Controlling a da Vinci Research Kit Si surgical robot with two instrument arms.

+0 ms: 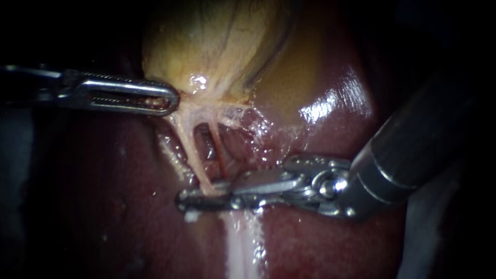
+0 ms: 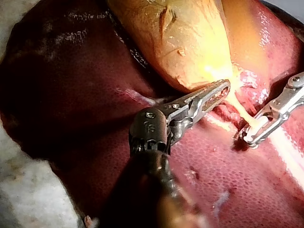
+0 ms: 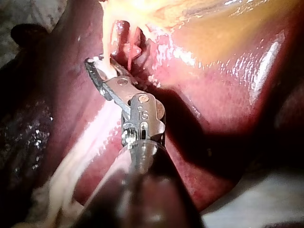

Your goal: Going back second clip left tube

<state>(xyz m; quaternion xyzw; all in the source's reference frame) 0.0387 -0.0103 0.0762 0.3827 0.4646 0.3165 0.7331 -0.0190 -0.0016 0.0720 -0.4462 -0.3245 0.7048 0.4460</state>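
The yellow gallbladder (image 1: 206, 41) lies on the dark red liver (image 1: 93, 206). My left instrument (image 1: 173, 101) comes in level from the left, its slotted jaws shut on the gallbladder's lower end, pulling it taut. Two tubes run down from there: the pale left tube (image 1: 192, 150) and a thinner red right tube (image 1: 217, 147). My right instrument (image 1: 187, 199) reaches across from the right, and its long jaws lie together on the left tube's lower end. In the left wrist view the pale tube (image 2: 242, 111) runs into those jaws (image 2: 244, 137). I cannot make out a clip.
A pale white band (image 1: 240, 243) of tissue runs down the liver below the right instrument's jaws. Wet, glistening liver (image 1: 336, 98) rises to the right of the tubes. In the right wrist view the right instrument (image 3: 92, 64) has liver on both sides.
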